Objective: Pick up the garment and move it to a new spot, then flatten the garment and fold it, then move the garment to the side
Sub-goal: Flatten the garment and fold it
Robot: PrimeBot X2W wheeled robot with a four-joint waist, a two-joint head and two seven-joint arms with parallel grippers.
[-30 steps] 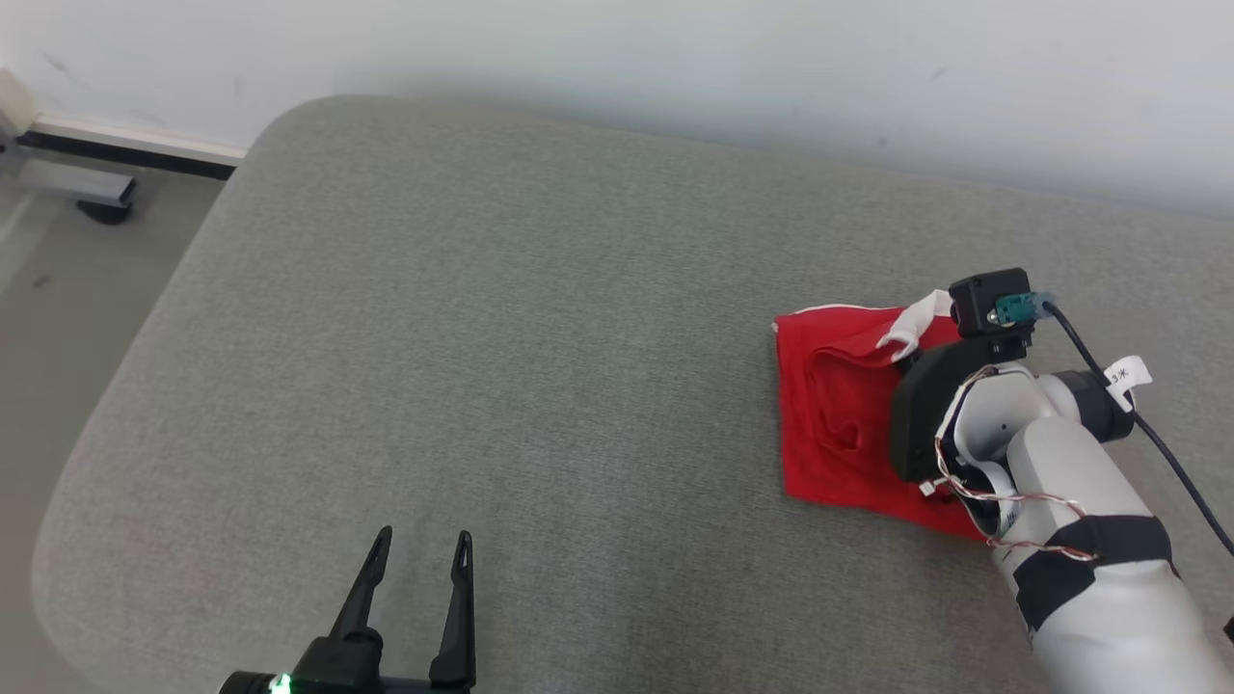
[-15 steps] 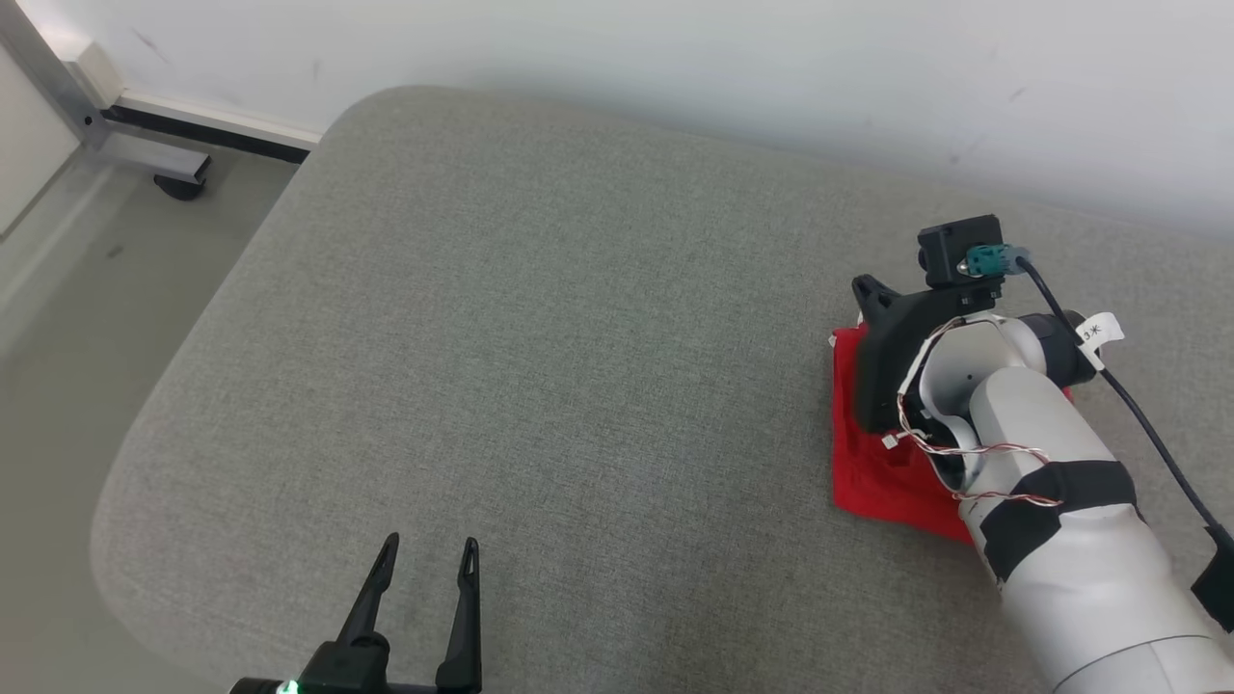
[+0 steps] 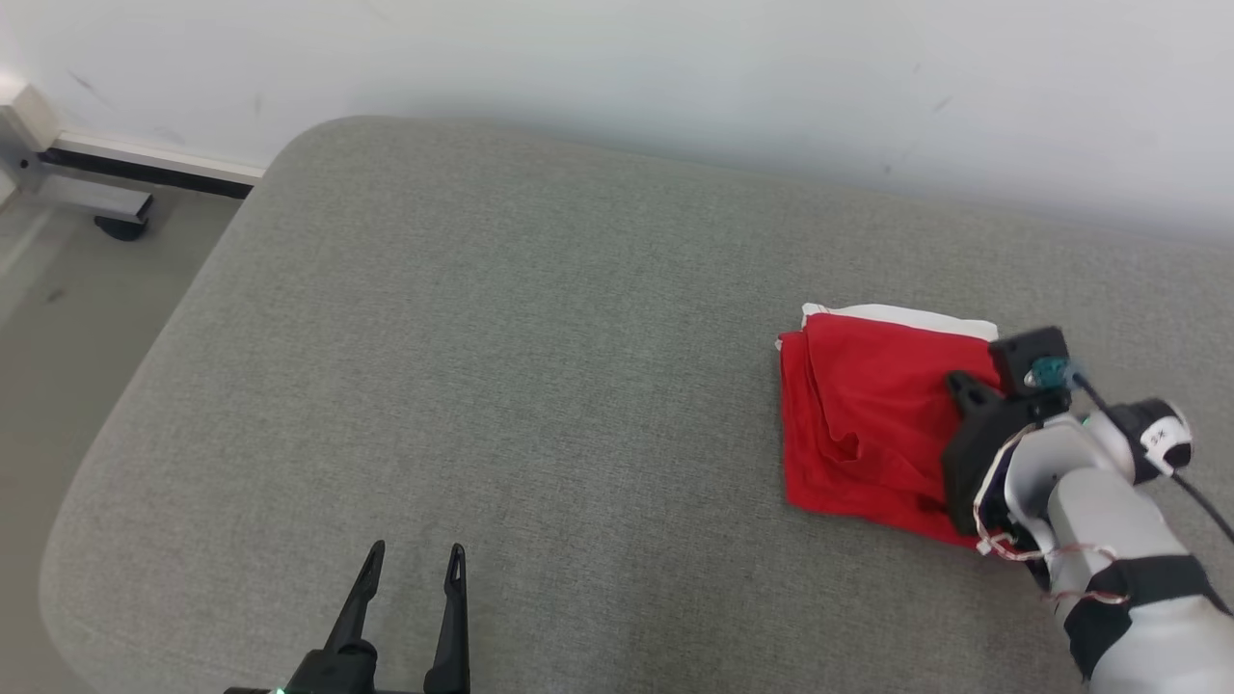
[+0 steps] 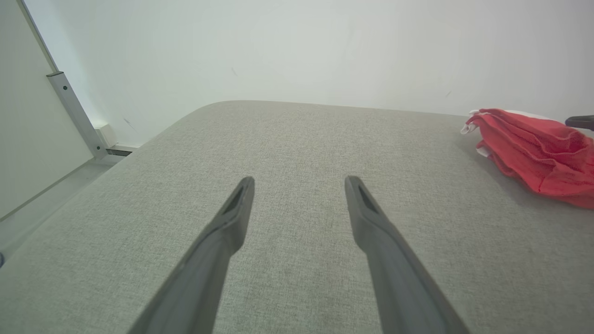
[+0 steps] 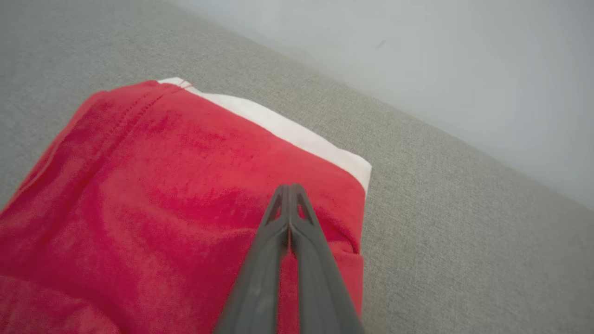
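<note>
Right end effector (image 5: 288, 187), fingers pressed together, sits over the folded red garment (image 5: 153, 185); pushing it sideways could undo the fold. Left end effector (image 4: 299, 181) is spread.

No legible text; marks on cable tag (image 3: 1166, 439) too small.

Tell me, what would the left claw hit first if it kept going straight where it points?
Likely the white wall, eventually: the left gripper points over bare grey cushion, with the red garment off to its right.
</note>
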